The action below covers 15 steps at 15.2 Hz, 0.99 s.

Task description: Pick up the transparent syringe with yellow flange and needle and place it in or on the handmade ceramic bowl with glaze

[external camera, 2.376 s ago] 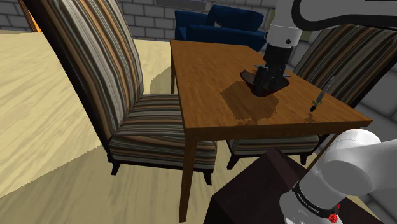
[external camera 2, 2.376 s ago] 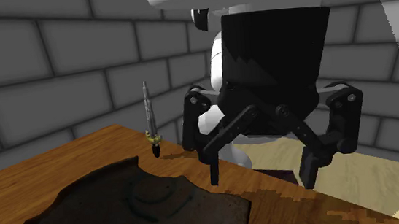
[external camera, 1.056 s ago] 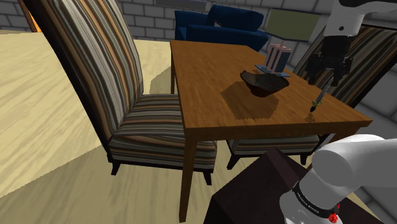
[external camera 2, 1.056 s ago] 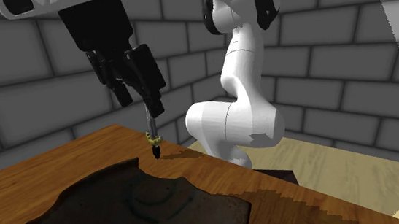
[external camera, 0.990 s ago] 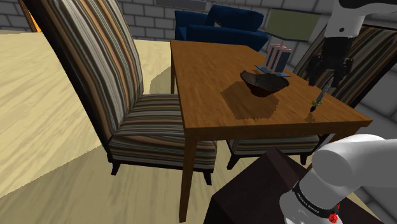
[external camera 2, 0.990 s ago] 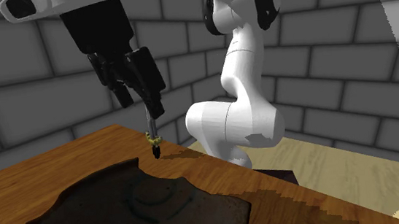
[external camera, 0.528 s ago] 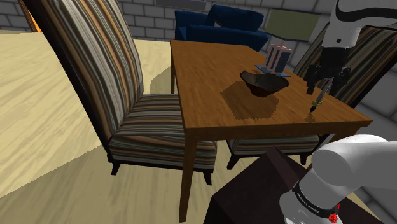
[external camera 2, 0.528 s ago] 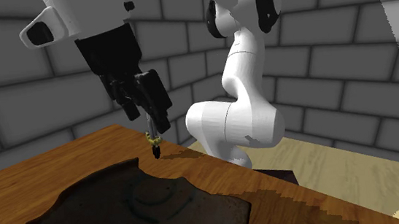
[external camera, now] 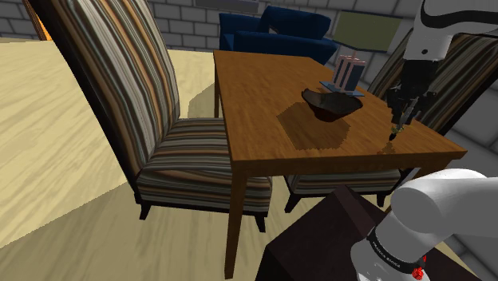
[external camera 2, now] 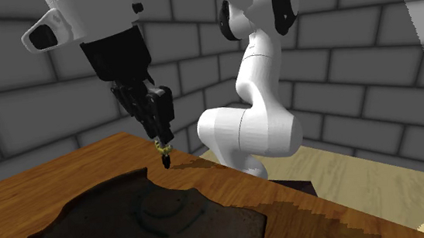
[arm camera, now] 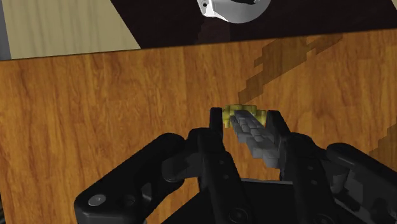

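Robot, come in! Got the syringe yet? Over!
Gripper shut on syringe. Syringe upright, tip on table, not yet lifted. Nothing between it and dark bowl. Over.

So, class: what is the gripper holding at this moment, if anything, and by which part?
The syringe, clasped by its barrel just above the yellow flange.

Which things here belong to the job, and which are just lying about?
Job:
syringe, upright on the table, clasped by the hand
dark bowl

Lying about:
striped chair
blue armchair
pink striped box behind the bowl
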{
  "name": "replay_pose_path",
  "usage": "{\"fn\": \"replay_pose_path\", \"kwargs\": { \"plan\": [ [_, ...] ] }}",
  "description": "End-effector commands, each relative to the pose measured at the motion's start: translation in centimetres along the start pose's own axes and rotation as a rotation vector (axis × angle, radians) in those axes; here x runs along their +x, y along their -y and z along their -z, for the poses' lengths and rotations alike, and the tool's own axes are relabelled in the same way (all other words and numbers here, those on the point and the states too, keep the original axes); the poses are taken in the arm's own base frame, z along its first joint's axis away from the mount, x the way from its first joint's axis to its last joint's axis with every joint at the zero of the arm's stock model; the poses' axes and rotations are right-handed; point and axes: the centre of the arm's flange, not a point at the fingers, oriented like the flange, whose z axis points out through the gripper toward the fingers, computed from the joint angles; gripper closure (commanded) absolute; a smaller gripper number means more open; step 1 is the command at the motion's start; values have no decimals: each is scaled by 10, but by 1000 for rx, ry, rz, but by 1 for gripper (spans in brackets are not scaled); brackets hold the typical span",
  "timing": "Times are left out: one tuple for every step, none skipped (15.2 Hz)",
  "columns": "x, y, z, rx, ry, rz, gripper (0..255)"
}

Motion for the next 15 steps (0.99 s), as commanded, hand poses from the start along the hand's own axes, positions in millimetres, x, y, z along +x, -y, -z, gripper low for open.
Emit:
{"fn": "replay_pose_path", "kwargs": {
  "plan": [
    [0,0,0,0,0,0,255],
    [0,0,0,0,0,0,255],
    [0,0,0,0,0,0,255],
    [0,0,0,0,0,0,255],
    [0,0,0,0,0,0,255],
    [0,0,0,0,0,0,255],
    [0,0,0,0,0,0,255],
    [0,0,0,0,0,0,255],
    [-2,0,5,0,0,0,255],
    [-3,0,10,0,0,0,255],
    [-4,0,15,0,0,0,255],
    [-6,0,20,0,0,0,255],
    [-7,0,25,0,0,0,255],
    [-9,0,30,0,0,0,255],
    [-10,0,35,0,0,0,255]
  ]
}}
